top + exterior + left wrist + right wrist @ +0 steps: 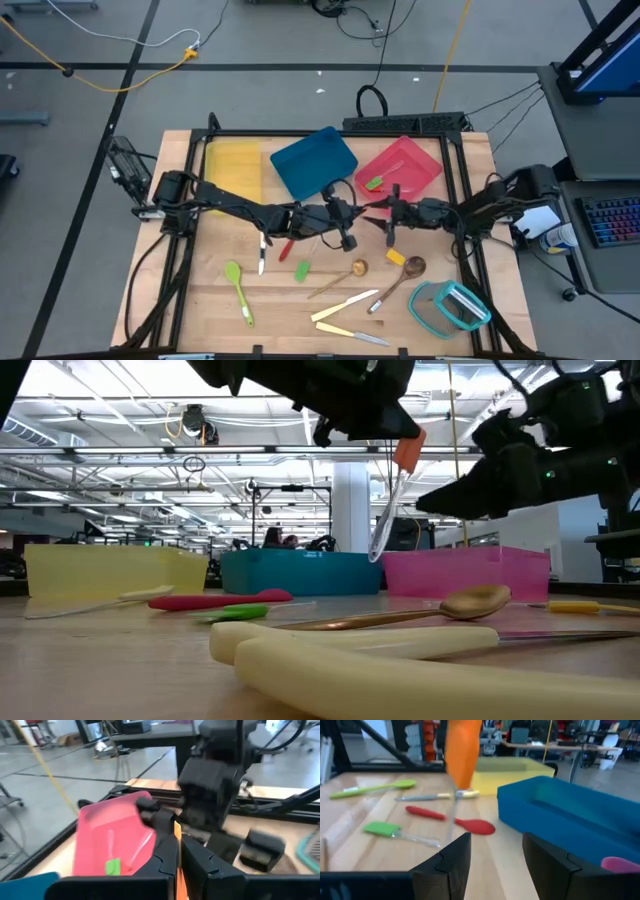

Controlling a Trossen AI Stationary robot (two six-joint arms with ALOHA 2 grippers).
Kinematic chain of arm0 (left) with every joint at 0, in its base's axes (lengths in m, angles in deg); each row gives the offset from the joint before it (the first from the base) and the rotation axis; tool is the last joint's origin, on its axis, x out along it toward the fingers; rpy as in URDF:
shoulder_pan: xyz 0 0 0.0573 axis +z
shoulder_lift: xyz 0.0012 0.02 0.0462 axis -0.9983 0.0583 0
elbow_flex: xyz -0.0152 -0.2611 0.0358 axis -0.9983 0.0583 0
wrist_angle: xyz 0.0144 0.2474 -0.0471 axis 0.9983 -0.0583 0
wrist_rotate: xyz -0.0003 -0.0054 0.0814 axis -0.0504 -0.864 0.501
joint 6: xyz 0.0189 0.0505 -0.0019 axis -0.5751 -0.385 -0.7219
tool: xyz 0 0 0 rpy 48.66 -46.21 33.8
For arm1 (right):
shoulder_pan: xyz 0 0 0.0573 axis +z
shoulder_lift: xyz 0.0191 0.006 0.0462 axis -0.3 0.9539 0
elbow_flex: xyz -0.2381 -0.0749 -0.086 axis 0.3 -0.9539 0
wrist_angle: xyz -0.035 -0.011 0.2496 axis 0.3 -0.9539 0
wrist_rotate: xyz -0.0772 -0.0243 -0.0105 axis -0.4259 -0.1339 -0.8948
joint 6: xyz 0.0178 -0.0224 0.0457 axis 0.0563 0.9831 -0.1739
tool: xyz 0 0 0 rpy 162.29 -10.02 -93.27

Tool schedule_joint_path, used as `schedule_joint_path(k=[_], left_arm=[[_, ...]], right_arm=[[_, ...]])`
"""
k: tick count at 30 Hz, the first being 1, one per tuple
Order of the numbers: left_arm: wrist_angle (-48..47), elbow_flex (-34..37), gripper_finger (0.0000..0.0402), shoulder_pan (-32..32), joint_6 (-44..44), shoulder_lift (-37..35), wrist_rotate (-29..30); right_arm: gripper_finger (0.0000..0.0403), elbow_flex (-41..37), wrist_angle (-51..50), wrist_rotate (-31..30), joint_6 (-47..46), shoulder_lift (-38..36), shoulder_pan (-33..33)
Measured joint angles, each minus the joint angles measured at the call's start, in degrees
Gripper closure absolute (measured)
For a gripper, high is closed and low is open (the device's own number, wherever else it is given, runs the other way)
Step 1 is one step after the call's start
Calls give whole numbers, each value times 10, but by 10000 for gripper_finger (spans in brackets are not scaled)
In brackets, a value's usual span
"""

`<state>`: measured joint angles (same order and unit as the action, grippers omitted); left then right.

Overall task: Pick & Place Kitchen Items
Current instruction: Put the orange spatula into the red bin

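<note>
1. High view: left pincer hangs above mid-table, clamped on an orange-headed utensil; right pincer faces it just beside, fingers apart and empty. Risk, as I judge it: the two arms are so close that either moving could knock the other or the held piece. Trays: one yellow tray, one blue tray, one pink tray holding one green-headed piece and one red-headed piece. Loose on the table: one green spoon, one red spoon, one wooden spoon, one gold metal spoon, two cream knives, one yellow-headed piece, one green-headed spatula, one teal-rimmed container.

2. Low view: the orange-headed utensil dangles from its top, clear handle pointing down, well above the table. Held by so little, it could swing or slip.

3. Left wrist view: that pincer's fingers are tight on the orange head, the pink tray ahead; releasing short would drop it on wood.

4. Right wrist view: open fingers frame the hanging orange piece, the blue tray beside.
</note>
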<state>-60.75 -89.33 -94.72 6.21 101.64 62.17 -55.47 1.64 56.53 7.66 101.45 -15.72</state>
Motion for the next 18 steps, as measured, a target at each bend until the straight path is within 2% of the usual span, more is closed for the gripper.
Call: schedule_joint_path(k=[3,8,18], left_arm=[[15,0,396,3,-9,0,-3],[57,0,387,13,-9,-1,-51],[105,0,390,13,-39,-1,-101]], right_arm=[[232,-14,18,21,-9,-29,-7],[232,-16,28,124,-25,-51,-10],[232,15,30,123,-52,-32,-4]])
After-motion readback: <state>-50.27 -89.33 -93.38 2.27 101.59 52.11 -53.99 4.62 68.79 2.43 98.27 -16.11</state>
